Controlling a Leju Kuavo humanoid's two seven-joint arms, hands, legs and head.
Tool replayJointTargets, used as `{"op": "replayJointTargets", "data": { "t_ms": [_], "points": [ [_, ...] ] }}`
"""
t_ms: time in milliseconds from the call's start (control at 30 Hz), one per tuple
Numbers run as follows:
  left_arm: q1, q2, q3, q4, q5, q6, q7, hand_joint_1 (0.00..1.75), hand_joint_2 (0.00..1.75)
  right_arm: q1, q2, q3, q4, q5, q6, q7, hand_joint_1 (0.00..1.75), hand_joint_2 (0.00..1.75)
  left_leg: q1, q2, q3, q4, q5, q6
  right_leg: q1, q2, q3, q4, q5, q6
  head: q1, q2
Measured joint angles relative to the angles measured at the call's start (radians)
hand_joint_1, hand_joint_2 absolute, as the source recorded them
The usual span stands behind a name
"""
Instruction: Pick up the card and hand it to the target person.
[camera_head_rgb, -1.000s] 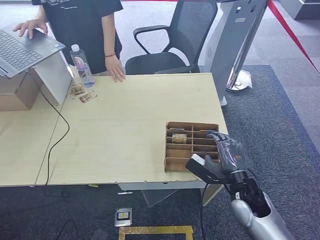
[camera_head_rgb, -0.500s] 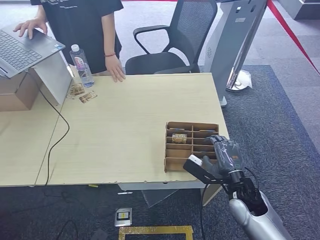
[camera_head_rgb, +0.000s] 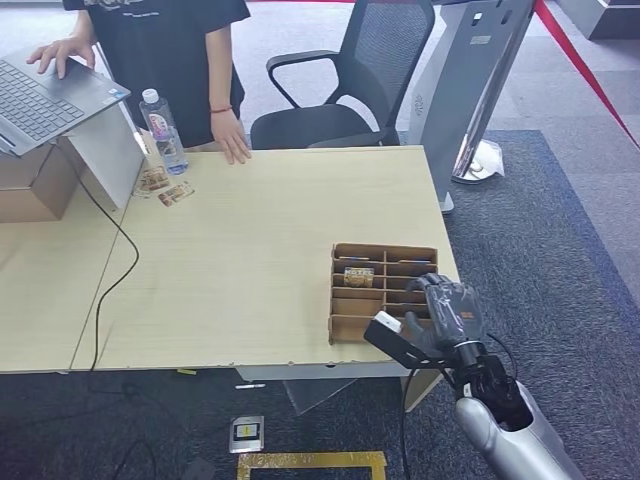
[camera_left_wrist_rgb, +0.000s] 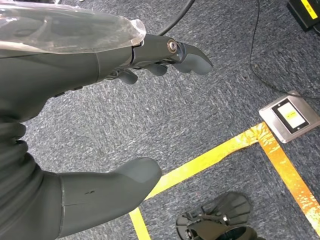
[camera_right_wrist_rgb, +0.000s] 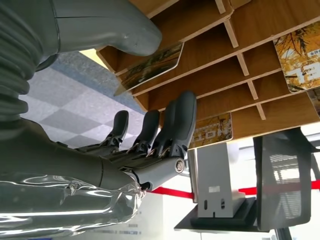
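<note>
The robot's right hand (camera_head_rgb: 444, 312) is hovering over the near right corner of the cardboard divider box (camera_head_rgb: 383, 290), which is sitting at the near right end of the desk (camera_head_rgb: 249, 260). In the right wrist view its fingers (camera_right_wrist_rgb: 177, 125) are reaching toward the compartments, slightly curled and apart from the thumb (camera_right_wrist_rgb: 113, 27), grasping nothing. A card (camera_right_wrist_rgb: 153, 64) is lying in a compartment just beside the thumb; whether they are touching I cannot tell. Another card (camera_head_rgb: 359, 275) is showing in a compartment toward the box's left side. The left hand (camera_left_wrist_rgb: 94, 125) is hanging over the carpet, released, fingers apart. A person (camera_head_rgb: 173, 60) is standing at the far left of the desk, 1 hand resting on its edge, beside a water bottle (camera_head_rgb: 164, 130)
</note>
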Motion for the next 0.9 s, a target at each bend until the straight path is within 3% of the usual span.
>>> {"op": "replayJointTargets", "data": {
  "t_ms": [567, 600, 733, 800, 900],
  "points": [
    [0.001, 0.0, 0.0, 0.0, 0.0, 0.0, 0.0, 0.0, 1.75, -0.002, 0.0, 0.0, 0.009, 0.121, 0.025, 0.069, 1.06, 1.75, 0.0, 0.0, 0.0, 0.0, 0.0, 0.0, 0.0, 0.0, 0.0, 0.0, 0.0, 0.0, 0.0, 0.0],
    [0.001, 0.0, 0.0, 0.0, 0.0, 0.0, 0.0, 0.0, 1.75, -0.002, 0.0, 0.0, 0.009, 0.129, 0.028, 0.072, 1.11, 1.75, 0.0, 0.0, 0.0, 0.0, 0.0, 0.0, 0.0, 0.0, 0.0, 0.0, 0.0, 0.0, 0.0, 0.0],
    [0.001, 0.0, 0.0, 0.0, 0.002, 0.0, 0.0, 0.0, 1.75, -0.002, 0.0, 0.0, 0.009, 0.157, 0.036, 0.085, 1.64, 1.75, 0.0, 0.0, 0.0, 0.0, 0.0, 0.0, 0.0, 0.0, 0.0, 0.0, 0.0, 0.0, 0.0, 0.0],
    [0.001, 0.0, 0.0, 0.0, 0.003, 0.0, 0.0, 0.0, 1.75, -0.003, 0.0, -0.001, 0.009, 0.178, 0.044, 0.094, 1.75, 1.75, 0.0, 0.0, 0.0, 0.0, 0.0, 0.0, 0.0, 0.0, 0.0, 0.0, 0.0, 0.0, 0.0, 0.0],
    [0.001, 0.0, 0.0, 0.0, 0.004, 0.004, 0.0, 0.0, 1.75, -0.005, 0.0, -0.001, 0.009, 0.215, 0.058, 0.109, 1.75, 1.75, 0.0, 0.0, 0.0, 0.0, 0.0, 0.0, 0.0, 0.0, 0.0, 0.0, 0.0, 0.0, 0.0, 0.0]
  ]
}}
